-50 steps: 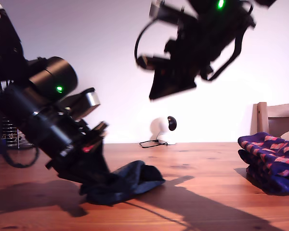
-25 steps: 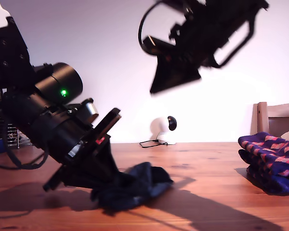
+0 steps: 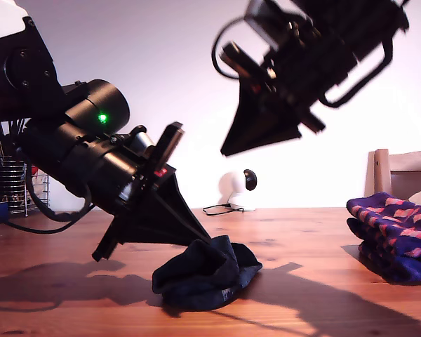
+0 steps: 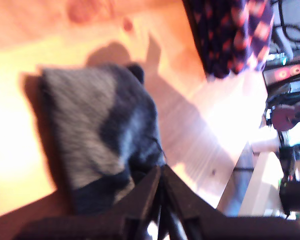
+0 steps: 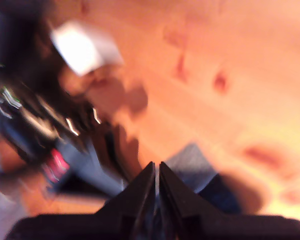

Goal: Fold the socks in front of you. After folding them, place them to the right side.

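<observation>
my first gripper (image 3: 205,240) is down at the dark sock (image 3: 207,274), jaws pinching its near edge; the bundle sits bunched on the wooden table (image 3: 302,281). my second gripper (image 3: 228,149) hangs high above the sock, jaws pressed together, holding nothing. the checked socks (image 3: 393,235) lie stacked well apart from the dark sock, toward the exterior view's right.
</observation>
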